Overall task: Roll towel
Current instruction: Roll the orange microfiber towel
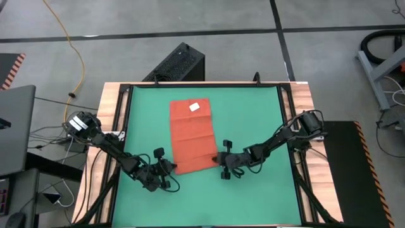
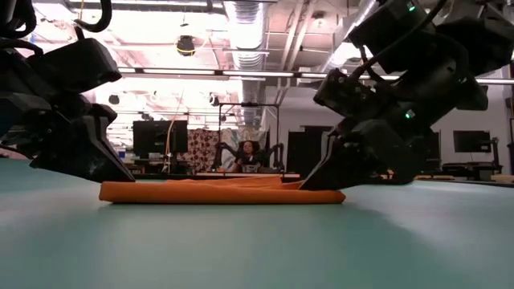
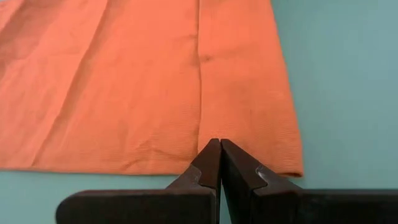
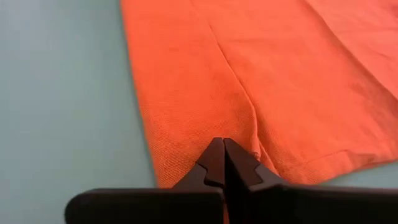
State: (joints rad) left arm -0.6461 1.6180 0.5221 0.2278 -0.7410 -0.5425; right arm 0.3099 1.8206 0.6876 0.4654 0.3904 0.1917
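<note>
The orange-red towel [image 1: 192, 136] lies flat and folded lengthwise on the green mat [image 1: 253, 120], its white tag [image 1: 195, 107] at the far end. In the low view it is a thin, flat band [image 2: 221, 191]. My left gripper [image 1: 169, 166] is shut at the towel's near left corner, and my right gripper [image 1: 218, 159] is shut at the near right corner. Each wrist view shows its own shut fingertips over the cloth just inside the near edge: left [image 3: 221, 142], right [image 4: 222, 140]. My left gripper has its shut fingertips on the towel's near edge [image 3: 186, 165], beside the lengthwise fold line. It slants down from the near left. The tips hide whether cloth lies between them. The towel lies flat on the mat. My right gripper is shut on the towel just inside its near edge [image 4: 186, 168], slanting down from the near right. A small pucker [image 4: 254, 121] runs up from the fingertips, so some cloth is gathered there. How many layers, I cannot tell. The towel stays on the mat.
Bare green mat lies to the left, right and near side of the towel. A black frame [image 1: 114, 107] borders the mat. A black box [image 1: 180, 63] stands just beyond the far edge. In the low view a person [image 2: 247, 152] sits far off in the room.
</note>
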